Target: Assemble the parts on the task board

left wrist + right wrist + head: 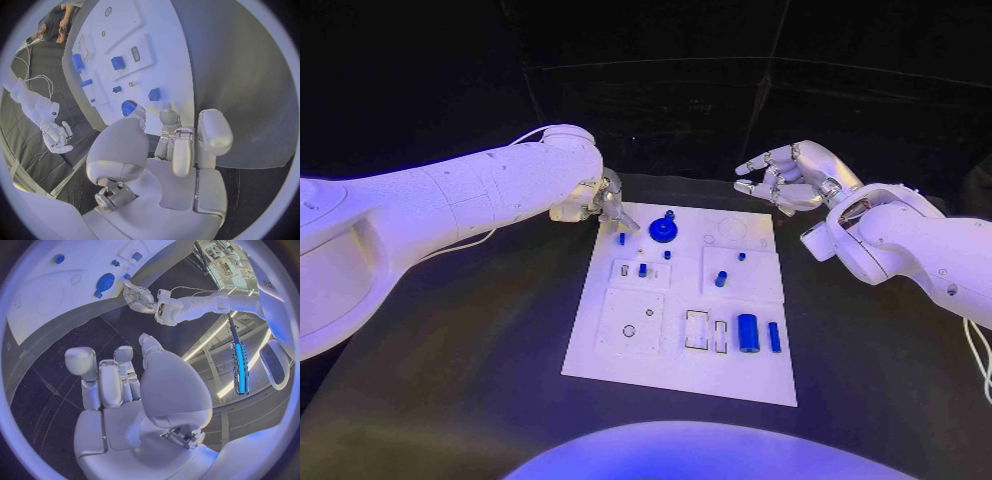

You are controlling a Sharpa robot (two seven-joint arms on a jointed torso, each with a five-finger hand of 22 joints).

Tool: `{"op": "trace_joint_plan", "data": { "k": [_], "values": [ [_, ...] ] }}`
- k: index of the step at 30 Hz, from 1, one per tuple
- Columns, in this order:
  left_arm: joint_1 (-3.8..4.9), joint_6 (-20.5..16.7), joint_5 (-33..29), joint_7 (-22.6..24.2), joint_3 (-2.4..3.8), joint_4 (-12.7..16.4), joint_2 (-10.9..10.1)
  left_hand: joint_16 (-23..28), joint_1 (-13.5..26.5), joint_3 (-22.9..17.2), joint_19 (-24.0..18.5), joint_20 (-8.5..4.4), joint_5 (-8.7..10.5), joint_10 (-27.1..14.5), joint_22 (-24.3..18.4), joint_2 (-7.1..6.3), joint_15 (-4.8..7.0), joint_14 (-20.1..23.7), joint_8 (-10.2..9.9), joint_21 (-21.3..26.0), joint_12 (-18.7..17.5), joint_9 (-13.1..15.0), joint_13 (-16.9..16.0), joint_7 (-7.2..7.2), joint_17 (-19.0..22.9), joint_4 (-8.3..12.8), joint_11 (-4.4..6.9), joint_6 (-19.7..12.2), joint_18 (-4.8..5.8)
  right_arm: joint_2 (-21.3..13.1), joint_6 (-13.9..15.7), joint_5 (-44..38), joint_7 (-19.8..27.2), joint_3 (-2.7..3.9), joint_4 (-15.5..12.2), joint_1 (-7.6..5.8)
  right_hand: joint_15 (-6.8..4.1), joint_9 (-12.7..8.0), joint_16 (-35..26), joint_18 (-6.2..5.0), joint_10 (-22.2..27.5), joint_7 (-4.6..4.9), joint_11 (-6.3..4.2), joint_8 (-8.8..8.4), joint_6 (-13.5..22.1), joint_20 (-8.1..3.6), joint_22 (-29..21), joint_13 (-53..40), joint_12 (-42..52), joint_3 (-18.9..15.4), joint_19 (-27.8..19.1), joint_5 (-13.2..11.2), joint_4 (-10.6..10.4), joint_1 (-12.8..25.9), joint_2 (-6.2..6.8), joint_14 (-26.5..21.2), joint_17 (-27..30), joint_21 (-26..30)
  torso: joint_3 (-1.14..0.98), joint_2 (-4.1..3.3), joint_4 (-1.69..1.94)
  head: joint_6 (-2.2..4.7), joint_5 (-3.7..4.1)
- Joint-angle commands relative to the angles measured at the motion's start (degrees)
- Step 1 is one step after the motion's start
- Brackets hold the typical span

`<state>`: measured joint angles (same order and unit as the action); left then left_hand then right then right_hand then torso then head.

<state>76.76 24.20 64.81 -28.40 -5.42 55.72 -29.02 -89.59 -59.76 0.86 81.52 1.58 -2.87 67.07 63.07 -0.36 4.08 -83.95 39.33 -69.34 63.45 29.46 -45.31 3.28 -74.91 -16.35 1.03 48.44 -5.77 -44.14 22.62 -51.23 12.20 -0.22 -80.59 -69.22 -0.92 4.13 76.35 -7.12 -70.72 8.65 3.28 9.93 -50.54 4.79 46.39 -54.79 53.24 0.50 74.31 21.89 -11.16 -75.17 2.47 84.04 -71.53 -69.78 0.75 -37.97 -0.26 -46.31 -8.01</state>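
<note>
Possibly left hand (600,203), fingers loosely curled and holding nothing, could nudge the round blue part (664,232) on task board (682,370).

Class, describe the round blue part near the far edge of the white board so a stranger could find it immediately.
Start at the white task board on the black table. Go to its far edge, near the left robot hand. There sits the round blue part, a disc with a knob on top, wider than any other blue piece.

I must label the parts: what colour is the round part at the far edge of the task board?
Blue; the round part shows best in the head view.
</note>
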Motion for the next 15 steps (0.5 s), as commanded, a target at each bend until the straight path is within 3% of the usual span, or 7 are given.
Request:
{"op": "trace_joint_plan", "data": {
  "k": [1, 15],
  "values": [
    [0.07, 2.6, 0.6, -0.4, 0.03, 0.1, 0.1, -0.2, 0.2, 0.4, 0.4, -0.02, 0.14, 0.4, 0.1, 0.56, 0.49, -5.9, 0.4, -0.3, 0.4, 0.0, -0.1, -0.02, -14.6, 0.0, -0.17, 0.4, 0.22, 0.0, 0.2, 0.2, 0.5, 0.03, 0.0, -0.11, -0.47, -0.1, -0.2, -0.28, 0.4, -0.26, -0.10, 0.36, 0.1, -0.25, 0.0, 0.0, 0.3, -0.2, 0.0, 0.4, -0.2, 0.1, -0.50, 2.0, 0.0, 0.2, -0.01, -0.01, -0.03, -0.07, -0.03],
    [0.01, 3.8, 0.6, 0.5, 0.03, 0.6, 0.2, -0.2, -0.4, 0.6, 0.5, -0.06, 0.14, 0.5, 0.3, 1.10, 0.53, -5.9, 0.4, -0.4, 0.5, 0.0, -0.1, -0.06, -14.6, 0.2, -0.13, 0.4, 0.27, 0.1, 0.0, 0.2, 0.5, 0.03, 0.4, -0.11, -0.49, -0.1, -0.3, -0.31, 0.5, -0.27, -0.12, 0.51, 0.1, -0.26, -0.2, 0.2, 0.2, -0.2, 0.0, 1.7, -0.2, 0.0, -0.60, 2.0, 0.0, 0.4, -0.01, 0.00, -0.01, -0.04, -0.11]
  ]
}}
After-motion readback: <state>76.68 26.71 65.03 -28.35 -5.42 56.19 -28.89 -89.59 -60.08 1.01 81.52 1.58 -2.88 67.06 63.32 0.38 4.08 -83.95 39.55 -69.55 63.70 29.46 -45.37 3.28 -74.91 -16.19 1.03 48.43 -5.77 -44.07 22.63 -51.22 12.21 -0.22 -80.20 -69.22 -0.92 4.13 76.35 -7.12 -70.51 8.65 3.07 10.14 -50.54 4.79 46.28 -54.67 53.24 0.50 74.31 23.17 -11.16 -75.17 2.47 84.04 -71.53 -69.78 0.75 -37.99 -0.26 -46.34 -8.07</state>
